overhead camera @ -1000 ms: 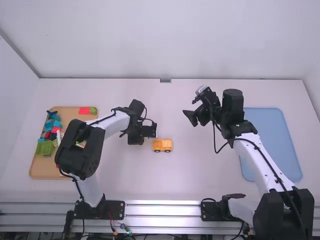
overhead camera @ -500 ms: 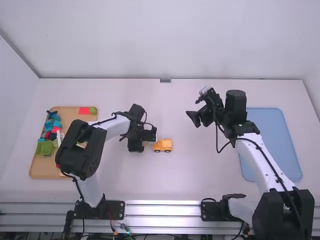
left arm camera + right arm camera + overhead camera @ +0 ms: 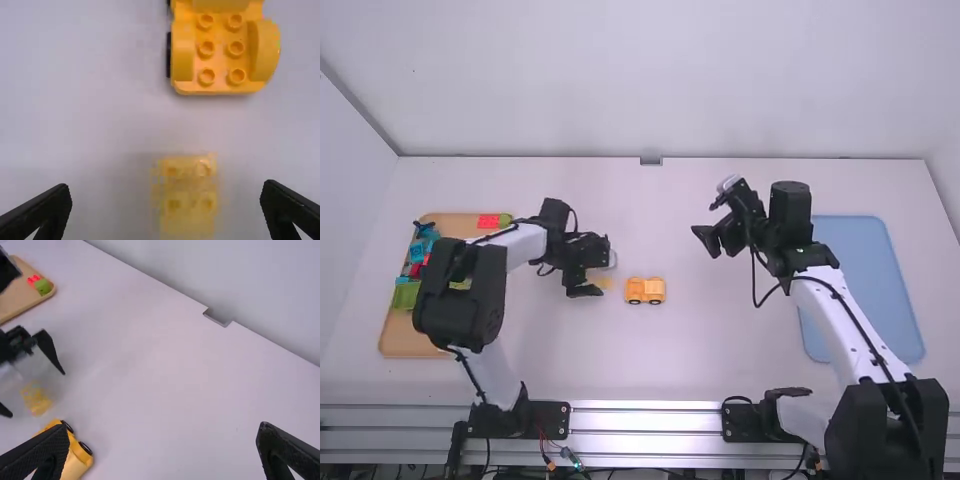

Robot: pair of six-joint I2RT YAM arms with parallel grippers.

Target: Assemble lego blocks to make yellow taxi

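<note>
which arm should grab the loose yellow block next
Probably the left: its open hand is close to the block, while the right hand hangs farther off, past the wheeled base.

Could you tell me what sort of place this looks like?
Probably a robotics lab or test station: two robot arms, the left and the right, are mounted beside a white table that holds a toy-block tray and a yellow wheeled base.
</note>
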